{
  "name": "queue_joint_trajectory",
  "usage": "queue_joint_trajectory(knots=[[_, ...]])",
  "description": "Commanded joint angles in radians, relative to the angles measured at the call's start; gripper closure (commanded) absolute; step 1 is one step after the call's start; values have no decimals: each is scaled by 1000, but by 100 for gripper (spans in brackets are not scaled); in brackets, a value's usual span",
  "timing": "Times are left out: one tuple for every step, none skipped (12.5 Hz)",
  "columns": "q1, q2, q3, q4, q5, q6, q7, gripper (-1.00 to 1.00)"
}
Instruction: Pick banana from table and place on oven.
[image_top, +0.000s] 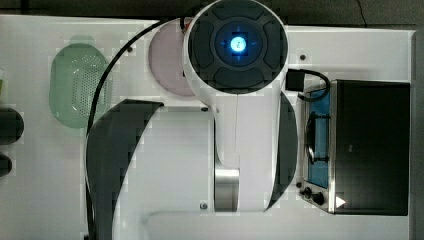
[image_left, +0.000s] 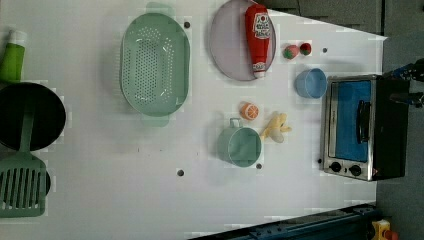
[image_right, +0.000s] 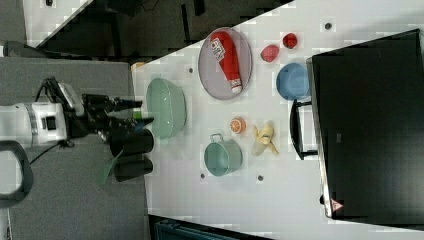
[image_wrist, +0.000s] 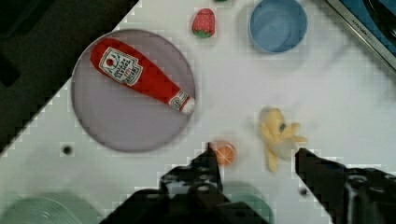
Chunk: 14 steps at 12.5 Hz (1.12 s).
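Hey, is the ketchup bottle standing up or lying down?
Lying down: the ketchup bottle rests flat on its side across the plate, label facing up.

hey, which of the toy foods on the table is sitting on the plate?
The red ketchup bottle. It lies on its side on the round plate, while the banana, orange slice and strawberries rest directly on the table.

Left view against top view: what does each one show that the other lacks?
Left view alone: the pale yellow peeled toy banana, round orange slice, red ketchup bottle. Top view alone: the white robot arm seen from above. Both: green perforated colander, boxy silver-and-black toaster oven, white tabletop.
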Motion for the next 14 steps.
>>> queue_joint_trajectory(knots=[[-35,-364,-12,-184,2,-193,40,-60],[-35,-364,-12,-184,2,-193,40,-81],[-35,-364,-11,-184,2,-193,40,-99],[-35,-364,-11,-185,2,-193,40,-100],[-35,-361,-11,-187,2,-192,40,-100],[-35,-355,-11,-194,2,-192,40,-100],[-35,-343,-11,-209,2,-186,40,-100],[-34,-325,-10,-228,2,-167,40,-100],[-34,-302,-9,-250,2,-137,40,-100],[-34,-277,-9,-275,2,-101,40,-100],[-34,-248,-9,-302,2,-64,40,-100],[-34,-218,-9,-330,2,-20,40,-100],[-34,-186,-9,-356,2,30,40,-100],[-34,-157,-9,-382,2,83,40,-100]])
